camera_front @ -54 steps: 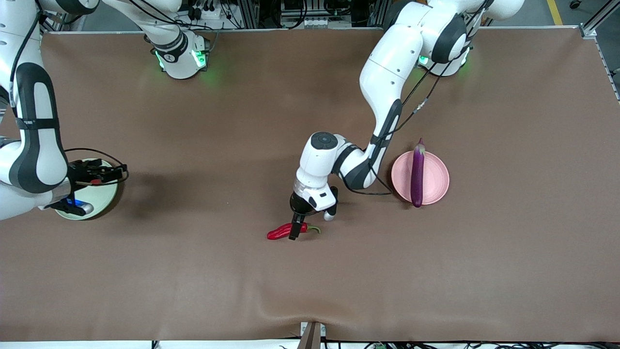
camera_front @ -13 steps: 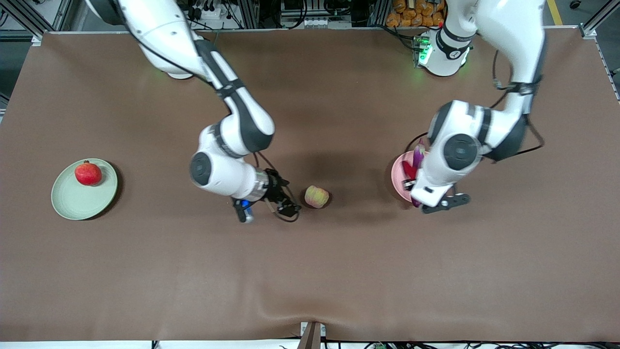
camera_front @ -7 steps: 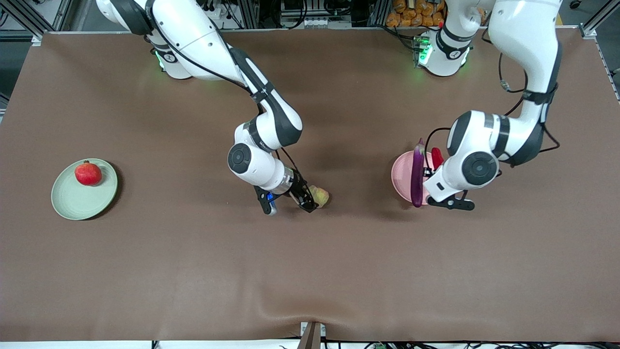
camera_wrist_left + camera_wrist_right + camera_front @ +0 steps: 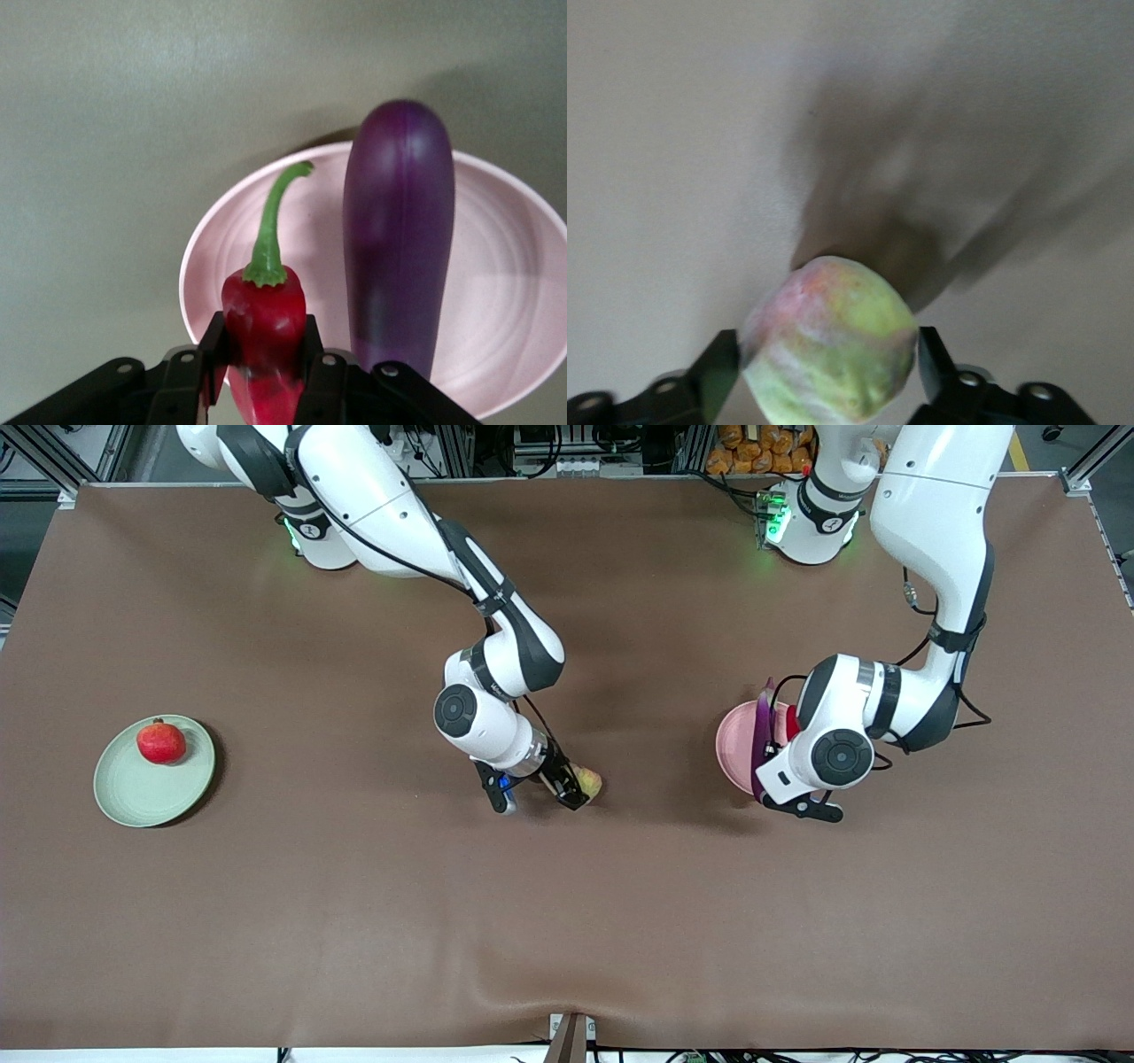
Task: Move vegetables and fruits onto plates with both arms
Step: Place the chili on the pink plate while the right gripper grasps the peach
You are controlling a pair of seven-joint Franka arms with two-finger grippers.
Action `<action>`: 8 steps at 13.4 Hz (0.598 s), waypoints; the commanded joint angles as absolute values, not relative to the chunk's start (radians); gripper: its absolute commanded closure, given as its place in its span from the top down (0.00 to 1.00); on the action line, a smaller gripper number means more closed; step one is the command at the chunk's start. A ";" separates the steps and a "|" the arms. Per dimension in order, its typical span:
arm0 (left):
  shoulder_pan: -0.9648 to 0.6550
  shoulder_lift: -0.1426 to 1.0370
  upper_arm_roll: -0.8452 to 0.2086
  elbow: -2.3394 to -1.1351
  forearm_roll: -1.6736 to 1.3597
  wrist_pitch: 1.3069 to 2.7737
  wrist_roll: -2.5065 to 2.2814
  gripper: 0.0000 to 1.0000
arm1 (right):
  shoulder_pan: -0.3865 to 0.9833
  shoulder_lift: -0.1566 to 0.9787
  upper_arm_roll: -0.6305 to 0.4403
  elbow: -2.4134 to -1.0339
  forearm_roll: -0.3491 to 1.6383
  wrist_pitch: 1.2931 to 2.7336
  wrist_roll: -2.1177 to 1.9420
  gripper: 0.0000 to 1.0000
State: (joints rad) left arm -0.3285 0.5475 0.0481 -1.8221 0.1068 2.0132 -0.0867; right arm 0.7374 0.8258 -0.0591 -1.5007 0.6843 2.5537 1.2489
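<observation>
Red chili pepper (image 4: 263, 354) is pinched in the left gripper (image 4: 262, 372) over the pink plate (image 4: 496, 292), beside the eggplant (image 4: 399, 248). The right gripper (image 4: 828, 359), at mid-table, has its jaws spread around the pale fruit (image 4: 830, 341). The red fruit (image 4: 160, 742) sits on the green plate (image 4: 133, 802).

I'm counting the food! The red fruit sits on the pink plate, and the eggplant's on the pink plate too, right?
Not quite. In the front view the red fruit sits on the green plate. The eggplant does lie on the pink plate.
</observation>
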 commanded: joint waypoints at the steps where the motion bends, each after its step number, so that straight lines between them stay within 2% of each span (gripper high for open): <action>1: -0.330 0.571 0.046 -1.773 0.124 2.006 -0.072 0.94 | 0.729 0.822 -0.074 -1.485 0.672 2.521 1.249 0.00; 2: -0.331 0.565 0.046 -1.772 0.124 2.006 -0.078 1.00 | 0.716 0.807 -0.078 -1.483 0.672 2.458 1.249 0.00; 5: -0.333 0.542 0.045 -1.756 0.123 1.991 -0.089 1.00 | 0.593 0.709 -0.100 -1.465 0.657 2.117 1.233 0.00; 8: -0.334 0.493 0.044 -1.758 0.120 1.974 -0.092 1.00 | 0.458 0.606 -0.106 -1.471 0.533 1.750 1.022 0.00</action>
State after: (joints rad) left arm -0.3307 0.5431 0.0463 -1.7518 0.1069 2.0075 -0.0837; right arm 0.5392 0.6967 -0.1204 -1.4319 0.5941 1.9213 1.1350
